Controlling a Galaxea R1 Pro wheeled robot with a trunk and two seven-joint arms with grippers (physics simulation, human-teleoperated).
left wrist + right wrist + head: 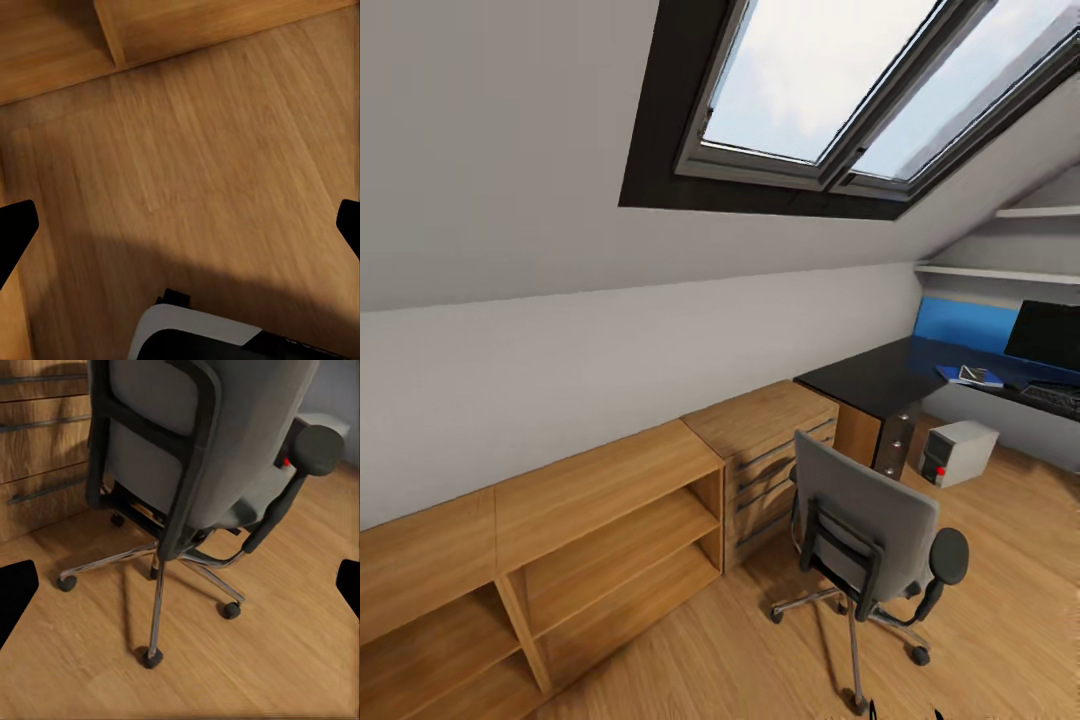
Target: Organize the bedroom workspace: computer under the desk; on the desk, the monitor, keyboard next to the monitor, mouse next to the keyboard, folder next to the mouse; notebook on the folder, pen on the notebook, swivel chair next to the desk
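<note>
The grey swivel chair (pixel 868 528) stands on the wood floor with its back to me, a little way from the black desk (pixel 870 375). On the desk, against the blue back panel, are the monitor (pixel 1046 335), the keyboard (pixel 1056 399) and the blue folder (pixel 958 373), which has a light notebook (pixel 983 379) on it. The grey computer (pixel 958 452) sits on the floor by the desk's drawer unit. I cannot make out the mouse or the pen at this distance. My right gripper (pixel 180 589) is open, facing the chair (pixel 195 450) and its star base. My left gripper (pixel 180 225) is open over bare floor.
A low wooden shelf unit (pixel 560 560) and wooden dresser (pixel 765 450) line the wall on the left under the sloped ceiling with its skylight (pixel 840 80). White wall shelves (pixel 1000 272) hang above the desk. My base (pixel 202 337) shows in the left wrist view.
</note>
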